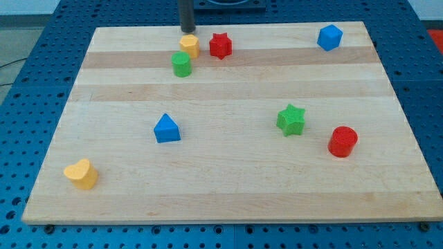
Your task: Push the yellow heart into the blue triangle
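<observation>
Nearest, yellow heart (81,173) sits by the desk's (228,200) bottom-left corner, blue triangle (167,128) well apart; my tip (187,31), a gripless end effector holding nothing, is just behind the top edge's yellow block (189,45)

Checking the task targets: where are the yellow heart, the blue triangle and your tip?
yellow heart (81,173), camera view, top face.
blue triangle (166,128), camera view, front face.
my tip (187,30), camera view, rod's lower end.
</observation>
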